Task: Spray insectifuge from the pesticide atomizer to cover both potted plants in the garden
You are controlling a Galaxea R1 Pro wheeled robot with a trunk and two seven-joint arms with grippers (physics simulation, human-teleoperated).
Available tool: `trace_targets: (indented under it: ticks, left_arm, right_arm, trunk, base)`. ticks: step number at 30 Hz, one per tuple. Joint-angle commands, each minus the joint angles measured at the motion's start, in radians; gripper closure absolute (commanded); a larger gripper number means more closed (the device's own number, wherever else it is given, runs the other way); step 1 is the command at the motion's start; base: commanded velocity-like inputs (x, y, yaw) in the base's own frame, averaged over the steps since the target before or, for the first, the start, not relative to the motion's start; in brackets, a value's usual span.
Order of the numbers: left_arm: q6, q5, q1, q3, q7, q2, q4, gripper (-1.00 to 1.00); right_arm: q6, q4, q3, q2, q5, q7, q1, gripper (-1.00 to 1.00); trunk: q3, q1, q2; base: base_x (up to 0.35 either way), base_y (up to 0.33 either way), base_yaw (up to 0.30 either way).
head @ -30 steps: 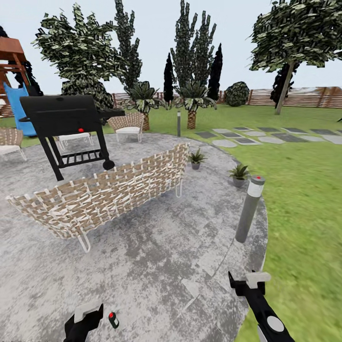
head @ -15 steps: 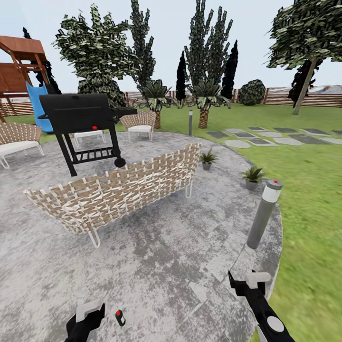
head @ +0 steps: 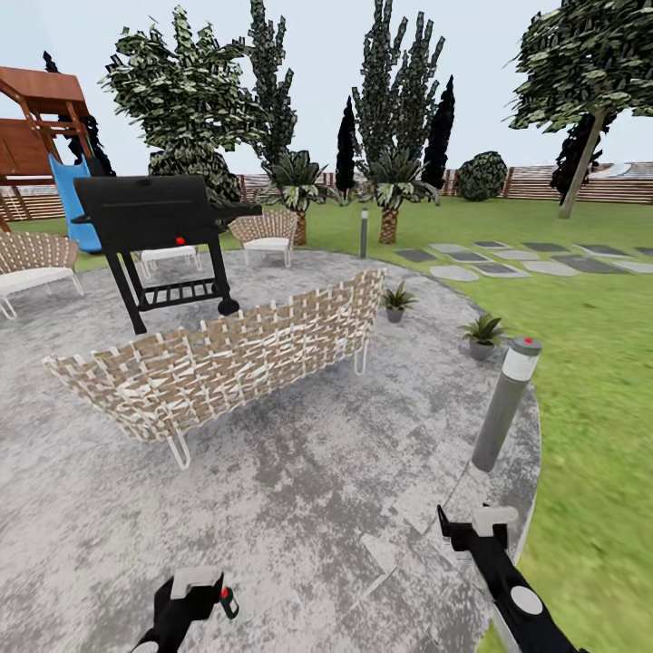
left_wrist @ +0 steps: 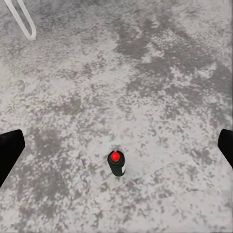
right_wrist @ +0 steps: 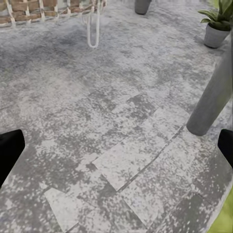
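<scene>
Head view. Your left gripper [head: 201, 589] hangs low over the round mottled grey paved patio [head: 299, 490], and the small dark green-black pesticide atomizer with a red spot on its head [head: 227, 600] stands upright on the paving just beside the gripper's tip; from here you cannot tell whether they touch. Your right gripper [head: 479, 526] is held above the patio near its edge, just short of the tall grey bollard lamp with a red dot on top [head: 505, 404]. Beyond the lamp, the two low green-leaved potted plants in small grey pots stand on the patio rim, one nearer the lawn [head: 482, 335] and one [head: 395, 302] close to the end of the long woven tan bench with white wire legs [head: 222, 363]. Behind the bench stands a black barbecue grill on a wheeled stand [head: 163, 245]. A brown slatted wooden fence [head: 580, 186] closes the green lawn [head: 599, 363].

Left wrist view. The atomizer [left_wrist: 116, 163] stands on bare paving between your two black fingertips [left_wrist: 9, 150], which sit wide apart at the edges of the frame and well clear of the bottle: the left gripper is spread and grasps nothing.

Right wrist view. Your right gripper's fingertips [right_wrist: 8, 148] are likewise spread wide with only paving between them. The grey bollard shaft [right_wrist: 211, 99] rises near one fingertip, with a potted plant [right_wrist: 217, 22] beyond it.
</scene>
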Motion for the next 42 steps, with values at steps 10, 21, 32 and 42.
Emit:
trace_targets:
  ticks: [10,21,32,42]
  left_arm:
    - [-0.01,0.007,0.003,-0.016,0.004,0.004,0.014,-1.0]
    - [-0.012,0.02,0.003,-0.006,0.005,0.004,0.014,-1.0]
    - [-0.012,0.023,0.003,-0.001,0.006,0.002,0.015,-1.0]
    - [-0.012,0.036,0.002,-0.001,0.007,0.003,0.016,-1.0]
  right_arm:
    - [0.244,-0.071,0.007,-0.002,0.006,0.002,-0.056,-1.0]
    - [0.25,-0.066,0.008,-0.029,0.031,0.002,-0.057,-1.0]
    - [0.248,-0.048,0.011,-0.022,0.028,0.001,-0.057,-1.0]
    - [0.23,-0.043,0.01,-0.021,0.028,-0.004,-0.057,-1.0]
  trunk:
    - [-0.032,0.038,-0.071]
    - [-0.067,0.08,-0.148]
    - [-0.103,0.123,-0.225]
    - [-0.145,0.161,-0.295]
  base:
    - [0.0,0.0,0.0]
    - [0.0,0.0,0.0]
    - [0.0,0.0,0.0]
    - [0.0,0.0,0.0]
